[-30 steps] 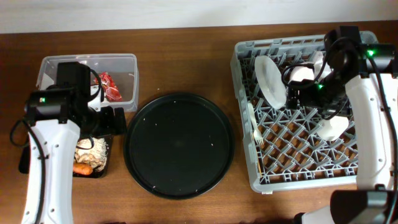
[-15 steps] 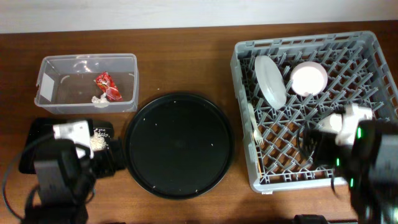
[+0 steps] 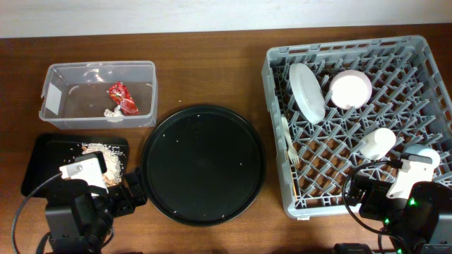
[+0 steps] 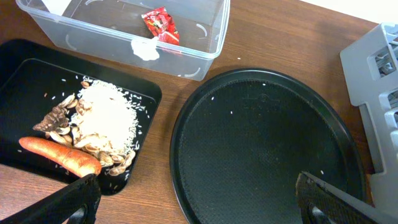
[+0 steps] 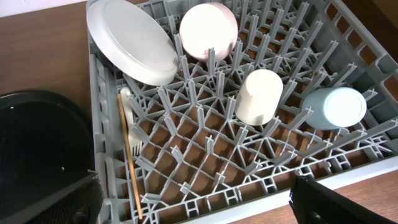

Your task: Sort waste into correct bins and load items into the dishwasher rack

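The grey dishwasher rack (image 3: 417,53) holds a white plate (image 3: 306,92), white bowl (image 3: 351,89), white cup (image 3: 378,143), light-blue cup (image 5: 336,107), white fork (image 5: 127,118) and wooden chopstick (image 5: 129,158). The clear tub (image 3: 53,120) holds the red wrapper (image 3: 122,98). The flat black tray (image 4: 25,68) holds pale scraps with rice (image 4: 102,124) and the carrot (image 4: 59,155). My left gripper (image 4: 193,199) is open and empty above the flat black tray's near right corner. My right gripper (image 5: 199,199) is open and empty above the rack's front edge.
A large round black tray (image 3: 203,164) with a few crumbs lies between the bins and the rack. The brown wooden table (image 3: 205,63) runs to a pale wall at the back.
Both arms have drawn back from over the bins and the rack to the table's front edge. The white cup and light-blue cup now show in the rack.
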Motion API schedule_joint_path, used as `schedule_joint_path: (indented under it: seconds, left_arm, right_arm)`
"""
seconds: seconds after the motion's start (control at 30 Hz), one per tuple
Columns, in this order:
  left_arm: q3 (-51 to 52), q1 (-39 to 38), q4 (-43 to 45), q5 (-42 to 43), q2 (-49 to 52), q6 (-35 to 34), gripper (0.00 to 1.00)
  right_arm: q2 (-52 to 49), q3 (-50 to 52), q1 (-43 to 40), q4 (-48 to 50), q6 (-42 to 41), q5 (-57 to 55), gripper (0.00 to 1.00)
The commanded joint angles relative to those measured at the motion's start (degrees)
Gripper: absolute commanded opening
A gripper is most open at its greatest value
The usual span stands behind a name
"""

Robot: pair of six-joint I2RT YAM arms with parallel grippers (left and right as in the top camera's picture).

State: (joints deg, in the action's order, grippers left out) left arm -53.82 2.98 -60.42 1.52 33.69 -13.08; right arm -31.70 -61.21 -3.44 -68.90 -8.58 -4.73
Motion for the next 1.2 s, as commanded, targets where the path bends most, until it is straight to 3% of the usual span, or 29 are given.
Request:
schedule_joint_path:
  seconds: [0.0, 0.27, 0.4, 0.73, 1.07, 1.17]
  left_arm:
    - [0.4, 0.1, -0.1, 0.6, -0.3, -0.4, 0.99]
    - [0.4, 0.1, -0.1, 0.6, -0.3, -0.4, 0.99]
    - [0.4, 0.1, -0.1, 0.6, -0.3, -0.4, 0.99]
    - [0.4, 0.1, -0.1, 0.6, -0.3, -0.4, 0.99]
    - [0.4, 0.1, -0.1, 0.6, -0.3, -0.4, 0.99]
    - [0.4, 0.1, -0.1, 0.6, -0.3, -0.4, 0.99]
  right_arm:
    - [0.1, 0.5, -0.3, 0.1, -0.3, -1.0, 0.99]
    - [1.1, 1.3, 0.1, -3.2, -0.3, -1.3, 0.99]
    - [6.0, 5.2, 2.9, 1.4, -0.2, -1.4, 0.98]
    - [31.7, 36.4, 7.7, 33.8, -0.3, 0.2, 0.99]
    - [31.5, 61.0, 7.7, 74.1, -0.2, 1.7, 0.99]
    - [31.5, 60.9, 7.6, 72.0, 2.7, 2.8, 0.99]
